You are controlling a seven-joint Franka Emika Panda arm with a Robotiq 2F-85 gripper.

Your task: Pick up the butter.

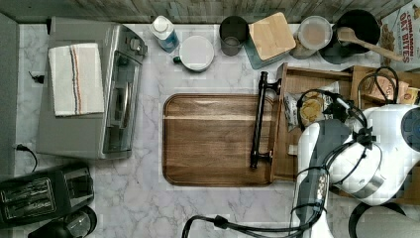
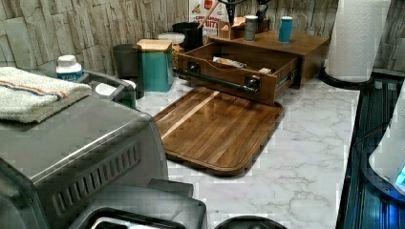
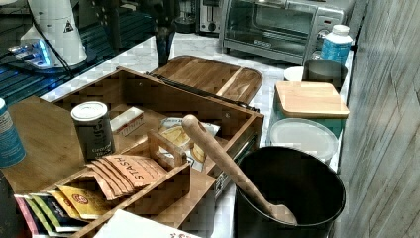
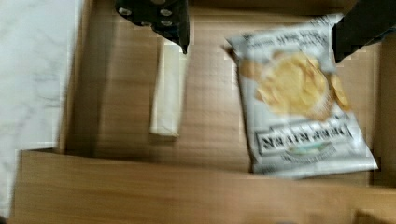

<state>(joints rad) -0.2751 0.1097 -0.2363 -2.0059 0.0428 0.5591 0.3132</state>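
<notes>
The butter (image 4: 166,93) is a slim pale cream stick lying flat on the floor of the open wooden drawer (image 4: 116,186), near one end. It also shows as a pale block in the drawer in the right view (image 3: 128,120) and the left view (image 2: 265,70). In the top view a sliver of butter (image 1: 293,148) peeks out beside the arm (image 1: 322,144). My gripper (image 4: 261,49) hangs open above the drawer, holding nothing. One finger (image 4: 161,18) is over the butter's far end, and the other finger (image 4: 364,23) is past the chip bag (image 4: 299,98).
The grey-white chip bag (image 3: 183,134) lies next to the butter in the drawer. A wooden tray (image 1: 213,139) sits in front of the drawer's black handle (image 1: 258,119). Tea packets (image 3: 124,171) and a tin (image 3: 92,129) stand on the cabinet top. A toaster oven (image 1: 89,89) is at the top view's left.
</notes>
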